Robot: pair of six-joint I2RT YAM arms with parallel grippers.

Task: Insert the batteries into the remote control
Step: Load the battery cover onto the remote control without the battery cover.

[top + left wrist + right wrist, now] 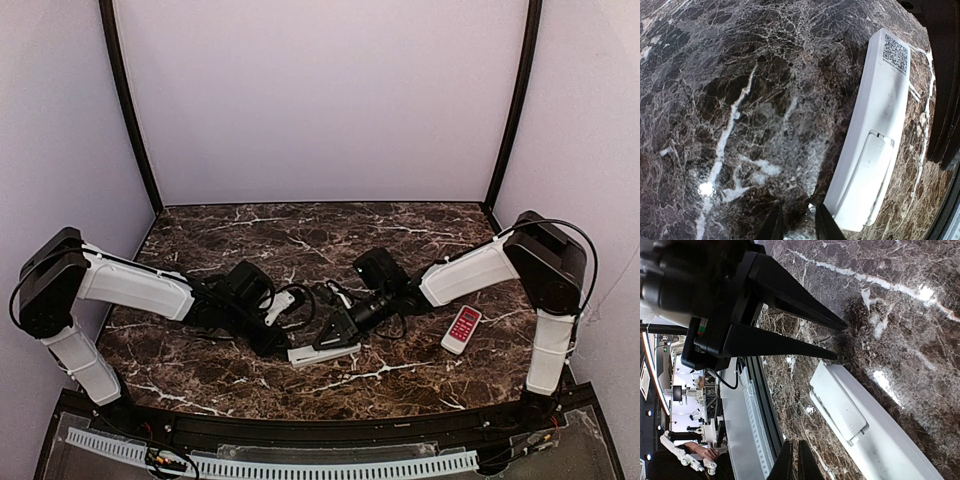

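The remote control (pixel 325 352) lies back-up on the marble near the front edge, between both grippers. In the left wrist view the remote control (pixel 875 120) carries a QR sticker at its far end and its battery cover (pixel 867 175) sits in place at the near end. My left gripper (pixel 797 227) is just left of that near end, its fingers slightly apart with only marble between them. The right wrist view shows the left gripper (pixel 840 342) with its tips at the end of the remote control (pixel 880 440). My right gripper (pixel 795 460) is slightly open and empty beside the cover (pixel 837 402). The batteries are out of view.
A shorter red-and-white remote (pixel 462 329) lies to the right, near the right arm. A black rail and a perforated white strip (pixel 300 465) run along the table's front edge. Purple walls close the back and sides.
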